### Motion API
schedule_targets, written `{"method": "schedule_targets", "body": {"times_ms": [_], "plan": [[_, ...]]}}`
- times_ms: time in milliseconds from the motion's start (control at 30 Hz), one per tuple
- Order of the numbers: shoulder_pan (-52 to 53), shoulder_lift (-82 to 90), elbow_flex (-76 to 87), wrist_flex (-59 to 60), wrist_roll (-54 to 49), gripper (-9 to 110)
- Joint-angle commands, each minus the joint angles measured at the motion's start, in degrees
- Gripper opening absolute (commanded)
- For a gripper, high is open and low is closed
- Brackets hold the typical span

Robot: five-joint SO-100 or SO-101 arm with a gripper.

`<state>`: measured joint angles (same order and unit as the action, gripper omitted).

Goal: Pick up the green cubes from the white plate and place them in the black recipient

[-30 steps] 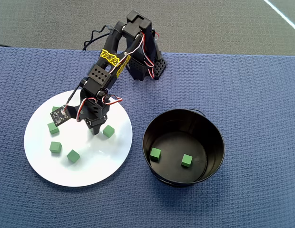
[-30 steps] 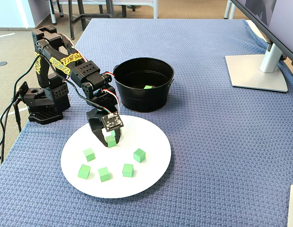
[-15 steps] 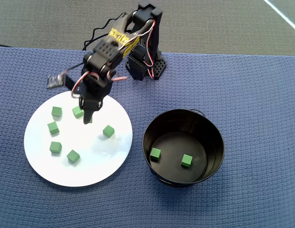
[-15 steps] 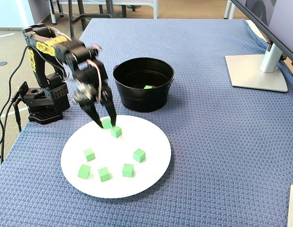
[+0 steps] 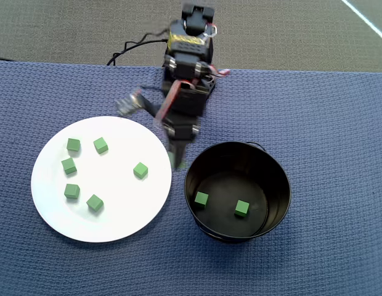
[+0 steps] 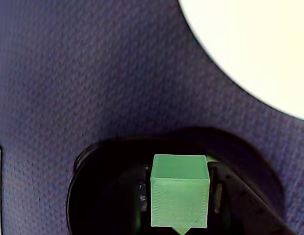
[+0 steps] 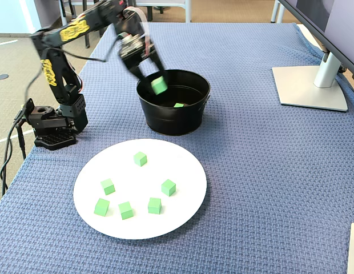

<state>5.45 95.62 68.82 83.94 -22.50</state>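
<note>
My gripper (image 7: 157,84) is shut on one green cube (image 7: 159,85) and hangs over the near-left rim of the black recipient (image 7: 174,121). From overhead the gripper (image 5: 178,163) is blurred, between the white plate (image 5: 114,217) and the recipient (image 5: 284,185). The wrist view shows the held cube (image 6: 179,193) close up, with the recipient's dark inside (image 6: 108,196) beneath it and the plate (image 6: 250,44) at the upper right. Two cubes (image 5: 201,198) (image 5: 241,208) lie on the recipient's bottom. Several cubes, such as one (image 5: 140,169) near the right side, rest on the plate (image 7: 180,162).
Everything stands on a blue woven cloth (image 7: 251,171). The arm's base (image 7: 51,123) sits at the cloth's left edge in the fixed view, with a cable beside it. A monitor stand (image 7: 310,85) is at the far right.
The gripper shut on a cube on the plate, lifted it and swung it over to the recipient's rim. The plate holds one cube fewer.
</note>
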Motion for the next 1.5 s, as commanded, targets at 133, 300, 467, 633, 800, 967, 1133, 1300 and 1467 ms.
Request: {"method": "schedule_targets", "body": {"times_ms": [133, 300, 467, 633, 800, 967, 1133, 1300, 1467], "plan": [[-10.8, -13.1, -8.0, -1.8, 5.1, 0], [-15.1, -16.8, -3.3, -5.4, 6.0, 0], [-17.8, -15.8, -2.5, -4.1, 3.5, 21], [-18.5, -14.3, -4.0, -1.3, 2.8, 38], [-16.2, -12.0, -5.8, 1.0, 1.2, 35], [-9.0, -10.3, -17.8, 10.2, -6.1, 32], [0.4, -5.9, -18.6, 15.5, -18.0, 29], [13.4, 0.4, -2.0, 4.0, -32.0, 29], [21.5, 3.7, 16.6, -6.4, -50.7, 29]]}}
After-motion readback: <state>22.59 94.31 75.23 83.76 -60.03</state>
